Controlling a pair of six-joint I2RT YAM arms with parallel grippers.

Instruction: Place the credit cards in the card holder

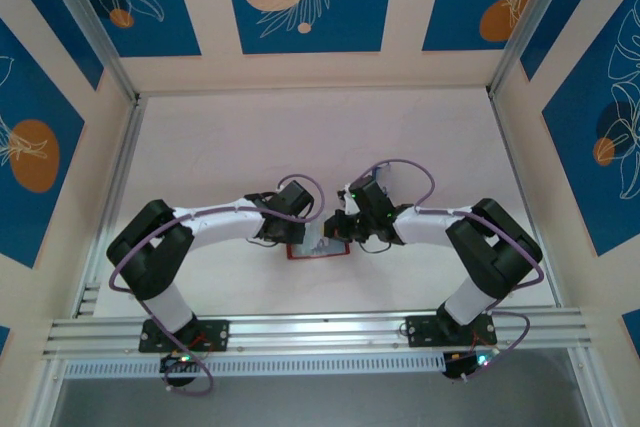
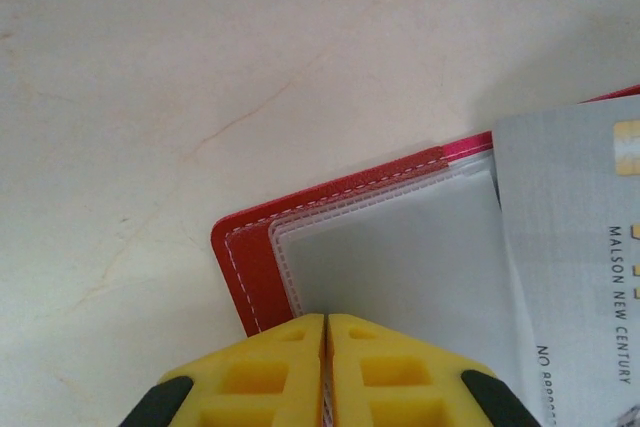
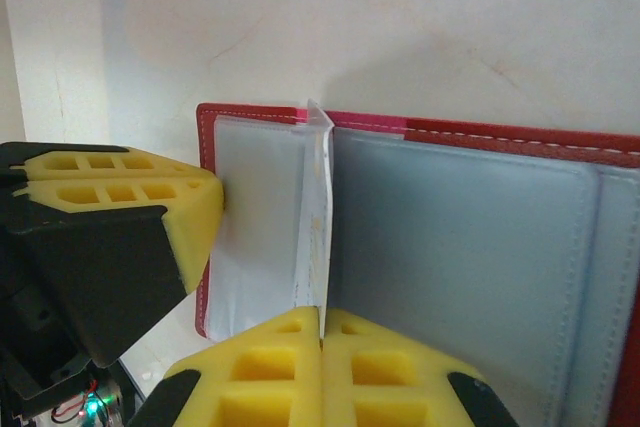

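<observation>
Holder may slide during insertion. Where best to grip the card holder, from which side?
Probably its left outer rim, cover plus clear sleeve, coming low from the left, by the shut left tool. The card holder lies open and flat, so only rims offer a pinch; the right tool holds the credit card at the fold.

The table (image 1: 300,147) is pale cream, faintly veined with thin reddish streaks, with a metal rail (image 1: 320,332) along its near edge. A red wallet (image 1: 318,250) lies on it near that edge, spread open, clear sleeves facing up.
</observation>
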